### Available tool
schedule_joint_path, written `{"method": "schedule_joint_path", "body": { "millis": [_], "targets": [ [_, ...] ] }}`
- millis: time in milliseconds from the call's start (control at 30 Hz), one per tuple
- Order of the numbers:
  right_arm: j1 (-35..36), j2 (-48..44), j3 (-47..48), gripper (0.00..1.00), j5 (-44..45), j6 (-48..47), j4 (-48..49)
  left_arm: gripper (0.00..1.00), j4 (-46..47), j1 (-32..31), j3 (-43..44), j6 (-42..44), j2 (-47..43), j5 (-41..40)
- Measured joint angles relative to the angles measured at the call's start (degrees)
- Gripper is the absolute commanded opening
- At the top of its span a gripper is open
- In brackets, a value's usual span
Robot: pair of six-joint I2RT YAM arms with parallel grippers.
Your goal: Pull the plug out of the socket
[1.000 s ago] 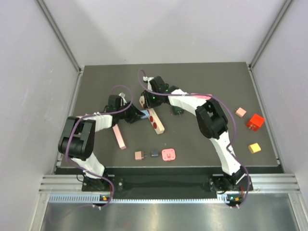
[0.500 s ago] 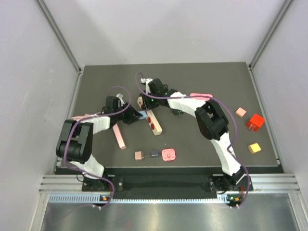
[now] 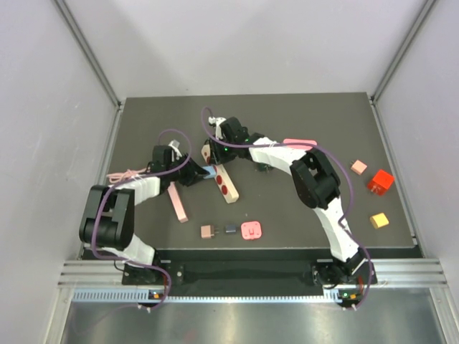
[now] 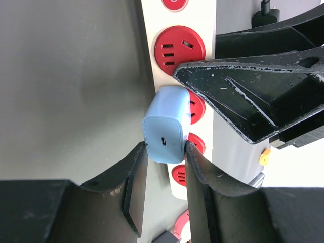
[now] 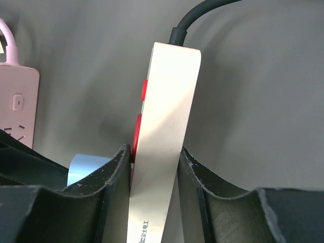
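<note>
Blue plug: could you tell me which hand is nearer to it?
Left. The left hand grips the blue plug between its fingers; the right hand clamps the power strip beside it.

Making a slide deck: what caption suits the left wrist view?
Left gripper grips the blue plug on the strip, which the right gripper clamps.

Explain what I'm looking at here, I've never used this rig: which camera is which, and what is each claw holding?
Two robot arms are bolted at the near edge of a dark table. The wide picture looks down from above; the other two come from a camera on each wrist. The left gripper pinches a blue plug sitting on a white power strip with red sockets. The right gripper clamps that strip by its sides. A pink strip, a pink adapter and a red block lie loose elsewhere.
</note>
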Motion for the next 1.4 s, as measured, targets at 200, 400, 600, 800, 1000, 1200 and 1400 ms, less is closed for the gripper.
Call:
{"method": "schedule_joint_path", "body": {
  "millis": [200, 400, 600, 800, 1000, 1200, 1400],
  "targets": [
    [0.09, 0.00, 0.28, 0.00, -0.07, 0.87, -0.09, 0.00, -0.70, 0.35, -0.28, 0.87, -1.55, -0.28],
    [-0.33, 0.39, 1.73, 0.00, 6.21, -2.32, -2.38, 0.00, -3.15, 2.10, -1.49, 2.86, -6.16, 0.92],
    [-4.61, 0.63, 2.05, 0.00, 15.02, -5.27, -2.73, 0.00, -3.98, 4.39, -1.66, 3.96, -9.01, 2.27],
    [-5.44, 0.63, 1.97, 0.00, 16.00, -6.25, -2.67, 0.08, -3.74, 4.61, -2.21, 3.67, -8.68, 4.68],
    [-5.68, 0.28, 1.31, 0.00, 10.47, -4.55, -1.64, 0.41, -1.27, 4.59, -2.84, 2.49, -5.73, 8.83],
    [-5.62, -1.40, -1.70, 0.00, 1.79, -0.76, -0.90, 0.47, 1.14, 3.87, -3.13, 1.46, -3.48, 10.88],
    [-5.40, -2.69, -4.26, 0.00, -3.26, 2.08, -0.48, 0.52, 5.66, 2.08, -3.10, -1.38, 1.33, 12.17]
  ]
}}
